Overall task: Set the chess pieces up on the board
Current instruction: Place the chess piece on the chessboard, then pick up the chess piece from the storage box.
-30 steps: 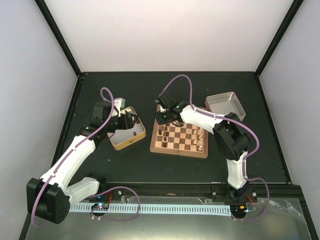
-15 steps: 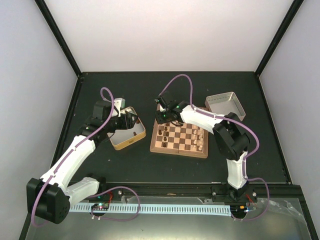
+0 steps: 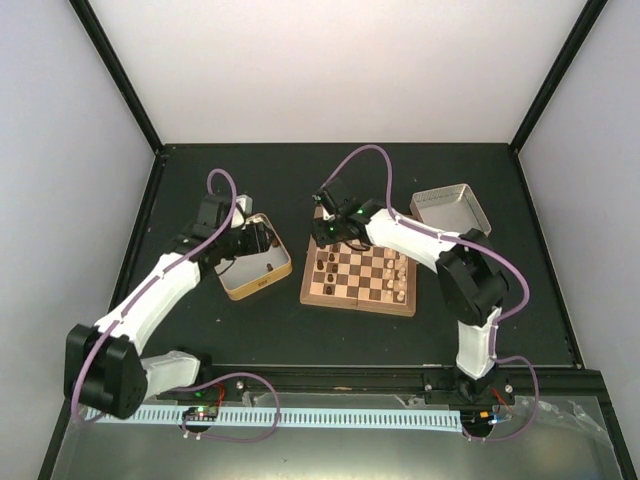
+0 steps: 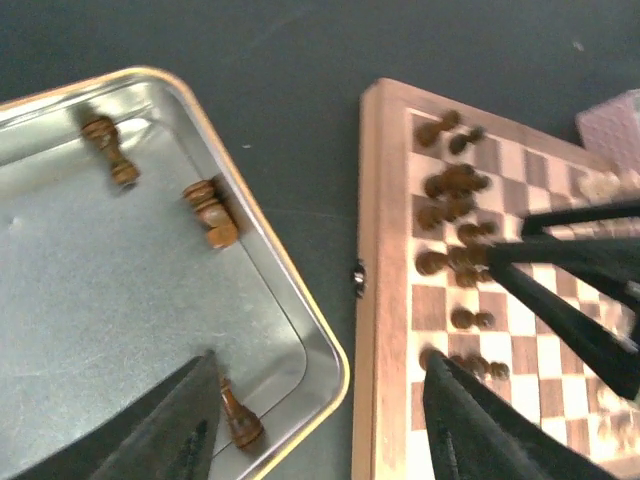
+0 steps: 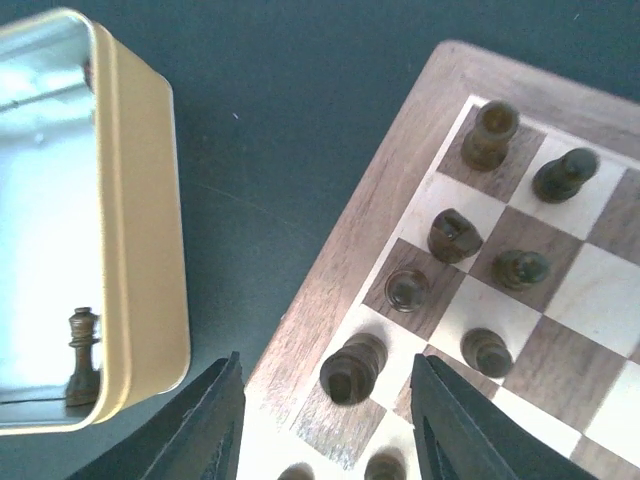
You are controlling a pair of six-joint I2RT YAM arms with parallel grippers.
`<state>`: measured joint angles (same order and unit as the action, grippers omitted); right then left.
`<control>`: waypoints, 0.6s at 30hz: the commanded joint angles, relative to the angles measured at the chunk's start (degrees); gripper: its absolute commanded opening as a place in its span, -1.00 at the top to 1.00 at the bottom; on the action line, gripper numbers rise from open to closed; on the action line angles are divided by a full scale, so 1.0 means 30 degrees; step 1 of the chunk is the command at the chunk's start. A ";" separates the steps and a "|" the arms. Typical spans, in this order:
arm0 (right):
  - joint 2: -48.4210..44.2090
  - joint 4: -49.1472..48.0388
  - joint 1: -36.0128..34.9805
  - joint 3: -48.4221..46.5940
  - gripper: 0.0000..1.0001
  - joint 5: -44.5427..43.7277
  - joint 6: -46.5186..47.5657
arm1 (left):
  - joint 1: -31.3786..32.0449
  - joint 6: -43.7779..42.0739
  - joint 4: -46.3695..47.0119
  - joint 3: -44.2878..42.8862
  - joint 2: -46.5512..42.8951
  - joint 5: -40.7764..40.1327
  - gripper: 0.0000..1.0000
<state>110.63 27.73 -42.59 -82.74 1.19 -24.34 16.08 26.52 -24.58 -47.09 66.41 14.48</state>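
The board (image 3: pixel 358 297) lies mid-table with several dark chess pieces (image 3: pixel 330 268) standing along its left side. My right gripper (image 3: pixel 328 232) hovers over the board's far left corner, open. In the right wrist view a dark piece (image 5: pixel 352 367) stands free on an edge square between the spread fingers of the right gripper (image 5: pixel 325 420). My left gripper (image 3: pixel 262 240) is open over the gold tin's corner nearest the board. In the left wrist view the left gripper (image 4: pixel 320 365) holds nothing, and three dark pieces (image 4: pixel 211 214) lie in the tin.
The gold tin (image 3: pixel 258 288) sits left of the board, its rim close to the board's edge (image 4: pixel 378 300). A silver tin (image 3: pixel 452 212) stands at the back right. Pale cream pieces (image 3: pixel 400 282) occupy the board's right side. Three dark pieces lie in the gold tin.
My right gripper has opened and let go of the dark piece, which now stands on the board's left edge. The left arm has shifted slightly over the gold tin.
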 commanded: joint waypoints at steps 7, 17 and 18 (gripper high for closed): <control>-0.3847 -0.0181 0.0148 0.1669 0.07 -0.1455 -0.1044 | -0.0602 0.3009 -0.0245 -0.2757 0.6050 -0.4321 0.26; -0.5074 -0.0447 0.0134 0.3466 0.10 -0.0745 -0.1244 | -0.1100 0.2193 0.0804 -0.5624 1.1049 -0.5720 0.24; -0.5138 -0.0452 0.0141 0.3556 0.10 -0.0722 -0.1253 | -0.1146 0.2180 0.0703 -0.5883 1.1396 -0.5931 0.25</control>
<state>97.36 27.27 -42.54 -73.28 -1.23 -27.38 13.41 33.71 -23.90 -60.71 97.43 0.10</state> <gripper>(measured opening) 0.453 0.376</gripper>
